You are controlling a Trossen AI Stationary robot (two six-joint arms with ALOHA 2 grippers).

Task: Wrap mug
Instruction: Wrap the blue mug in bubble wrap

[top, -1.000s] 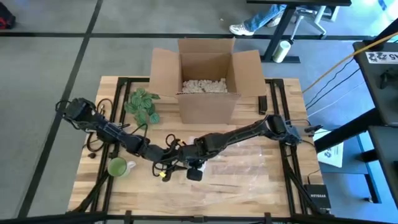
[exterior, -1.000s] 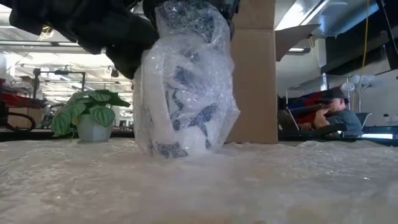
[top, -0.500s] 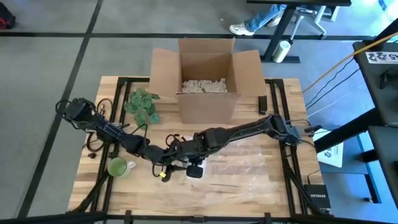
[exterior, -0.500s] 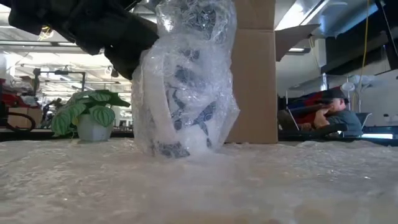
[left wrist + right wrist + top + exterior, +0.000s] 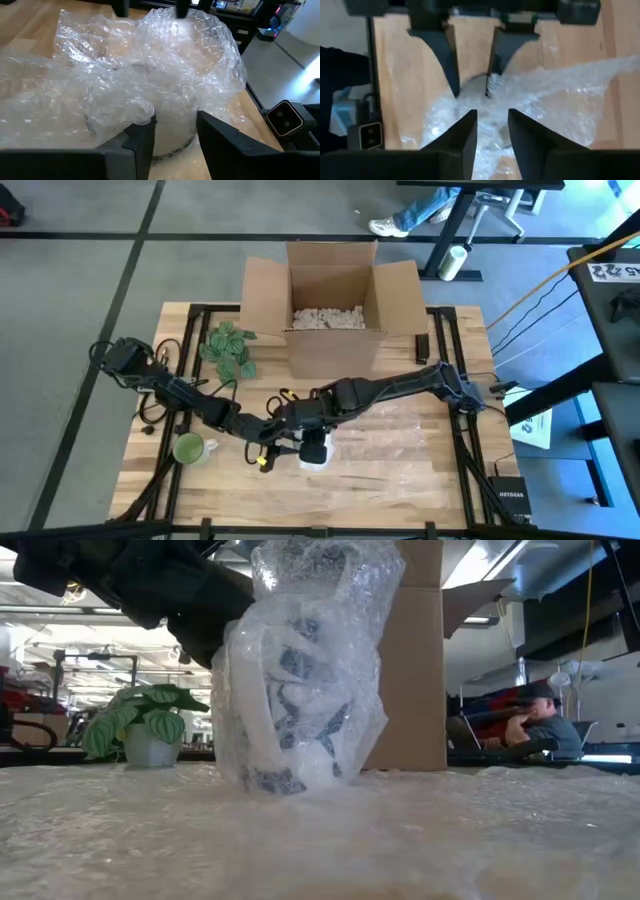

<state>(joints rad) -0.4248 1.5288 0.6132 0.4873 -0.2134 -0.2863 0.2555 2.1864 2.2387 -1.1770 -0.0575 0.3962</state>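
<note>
The mug [image 5: 295, 700], white with blue marks, stands upright on the bubble wrap sheet [image 5: 400, 435], with loose wrap bunched around and over it [image 5: 165, 75]. In the high view it shows as a white bundle [image 5: 315, 449]. My left gripper [image 5: 175, 135] reaches in from the table's left, its fingers closed in on the bundle's low part. My right gripper [image 5: 492, 135] hangs over the bundle's far left side, fingers apart with no wrap held between them. My left gripper comes in about level from the table's left and has the wrapped mug's lower part [image 5: 172, 127] between its two fingers, wrap bunched against one finger [image 5: 145, 135]. The mug stands upright on the sheet. My right gripper points down and is open over the bunched wrap [image 5: 492, 117] above the mug. How many layers, I cannot tell. The wrap stands up over the mug's top [image 5: 330, 570].
An open cardboard box [image 5: 335, 305] with packing filler stands at the table's far middle. A small potted plant [image 5: 230, 348] is left of it. A green mug [image 5: 190, 448] sits near the left front. Cables lie under the left arm [image 5: 160, 405].
My right gripper has moved from straight above the mug toward the table's left and far side, so the white bundle now shows in the high view. In the low view the dark gripper has left the bundle's top, and the wrap there stands wider and higher.
</note>
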